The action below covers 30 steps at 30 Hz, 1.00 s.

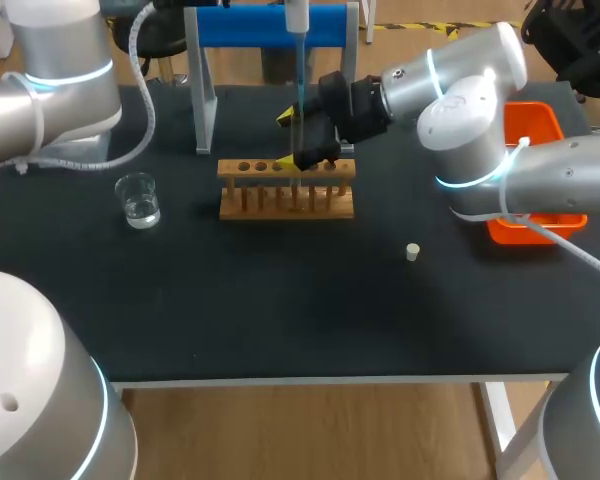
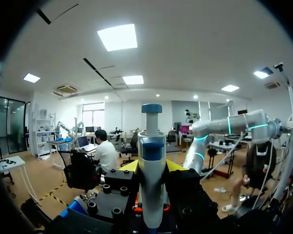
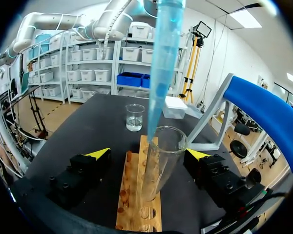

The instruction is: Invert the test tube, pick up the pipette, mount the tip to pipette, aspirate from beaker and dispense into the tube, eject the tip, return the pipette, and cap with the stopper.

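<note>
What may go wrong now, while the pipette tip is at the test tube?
1. The pipette tip ends near the rim of the test tube, so liquid may miss.
2. The right gripper stands open around the tube, so a bump from the tip might rock it in the rack.

Left arm [image 1: 60,70]: entering from the left, its large joint sitting at the far left corner, upper links passing out over the far edge. Left gripper [image 2: 152,166]: seen in the left wrist view only, both fingers pressing on the pipette [image 2: 151,195] from two sides, yellow tips showing just past its body.

Right arm [image 1: 470,100]: entering from the right, elbow standing raised at the far right, forearm reaching left toward the table's far middle. Right gripper [image 1: 285,139]: pointing left, fingers standing wide apart, one tip farther and one nearer, neither touching the test tube [image 3: 161,156] between them.
</note>
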{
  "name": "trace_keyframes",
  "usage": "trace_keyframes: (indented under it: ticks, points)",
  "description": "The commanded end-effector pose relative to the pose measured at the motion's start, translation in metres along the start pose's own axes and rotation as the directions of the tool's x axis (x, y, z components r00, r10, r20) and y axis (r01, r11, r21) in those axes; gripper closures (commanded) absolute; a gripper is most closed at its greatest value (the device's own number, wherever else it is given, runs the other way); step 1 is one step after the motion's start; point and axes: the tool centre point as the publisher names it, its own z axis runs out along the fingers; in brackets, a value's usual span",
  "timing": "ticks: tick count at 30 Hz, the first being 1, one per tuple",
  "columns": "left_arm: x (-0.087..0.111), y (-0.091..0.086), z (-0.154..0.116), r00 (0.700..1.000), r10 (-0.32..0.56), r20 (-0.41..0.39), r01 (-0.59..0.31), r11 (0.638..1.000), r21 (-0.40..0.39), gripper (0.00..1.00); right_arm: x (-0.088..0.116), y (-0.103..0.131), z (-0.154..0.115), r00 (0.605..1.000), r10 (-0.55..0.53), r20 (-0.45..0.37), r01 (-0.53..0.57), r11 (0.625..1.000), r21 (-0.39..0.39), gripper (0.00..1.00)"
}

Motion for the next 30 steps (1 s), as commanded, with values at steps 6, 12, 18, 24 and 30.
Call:
trace_keyframes:
  ticks: [6,12,18,24,30]
  points:
    - [-0.0016,0.0061,-0.0037,1.000,0.003,-0.010,-0.003,1.000,0.014,1.00,0.0004,0.0002,-0.0006,1.000,0.000,0.001,0.000,1.000,0.001,0.00]
    - [-0.0018,0.0085,-0.0046,1.000,-0.003,-0.011,0.003,1.000,0.013,1.00,0.0004,0.0002,-0.0006,1.000,0.000,0.001,0.000,1.000,0.001,0.00]
    - [-0.0021,0.0086,-0.0055,1.000,-0.005,-0.009,0.004,1.000,-0.006,1.00,0.0004,0.0002,-0.0006,1.000,0.000,0.001,0.000,1.000,0.001,0.00]
    - [-0.0026,0.0084,-0.0039,1.000,0.006,-0.014,-0.006,1.000,-0.024,1.00,0.0004,0.0002,-0.0006,1.000,0.000,0.001,0.000,1.000,0.001,0.00]
    - [-0.0029,0.0081,-0.0032,1.000,0.019,-0.014,-0.020,0.999,-0.039,1.00,0.0004,0.0002,-0.0006,1.000,0.000,0.001,0.000,1.000,0.001,0.00]
